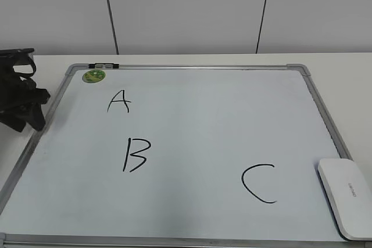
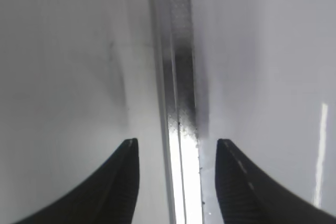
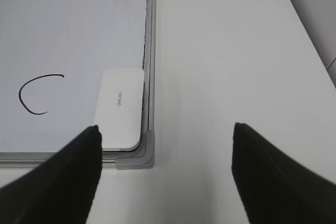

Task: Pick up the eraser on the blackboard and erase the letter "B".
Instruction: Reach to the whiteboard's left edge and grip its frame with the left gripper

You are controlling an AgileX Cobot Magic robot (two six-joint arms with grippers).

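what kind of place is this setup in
Probably a lab or office test bench: a whiteboard lies flat on a plain white table, with an eraser and bare panelled wall behind.

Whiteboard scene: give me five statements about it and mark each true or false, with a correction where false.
1. The eraser lies at the blackboard's lower right corner. True.
2. The letter "B" is already wiped off. False: it is fully drawn, below the letter "A".
3. The right gripper is open and holds nothing. True.
4. The green magnet sits beside the letter "C". False: it sits at the upper left corner, above the "A".
5. The left gripper is shut on the eraser. False: its jaws stand apart over the board's frame, empty.
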